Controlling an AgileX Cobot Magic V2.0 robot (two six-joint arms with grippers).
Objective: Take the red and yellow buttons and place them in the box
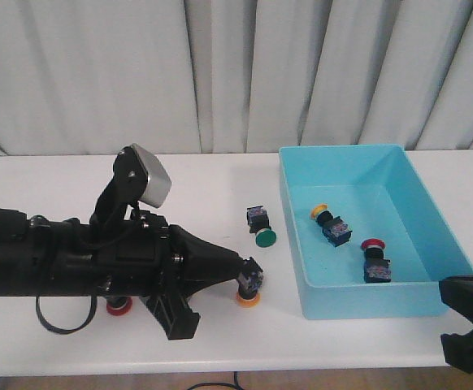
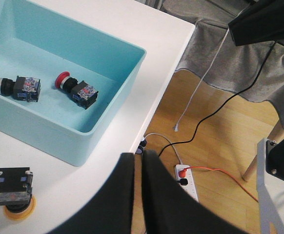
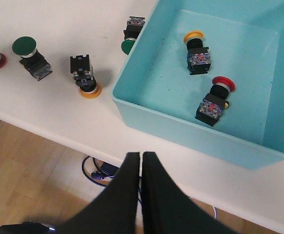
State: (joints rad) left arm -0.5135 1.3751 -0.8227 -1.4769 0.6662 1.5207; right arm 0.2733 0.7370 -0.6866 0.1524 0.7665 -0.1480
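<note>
White tabletop is shared by a yellow-capped push-button left outside beside the closed, empty jaws of the left gripper, and the turquoise plastic box already holding two buttons, the right gripper likewise closed and empty.

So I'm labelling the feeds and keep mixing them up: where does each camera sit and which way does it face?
Front view: behind the arms, facing forward over the table; left arm fills the foreground.
Left wrist view: on that arm, looking down past its shut left gripper at the table edge.
Right wrist view: above the near edge; shut right gripper shows.
All share the box.
</note>
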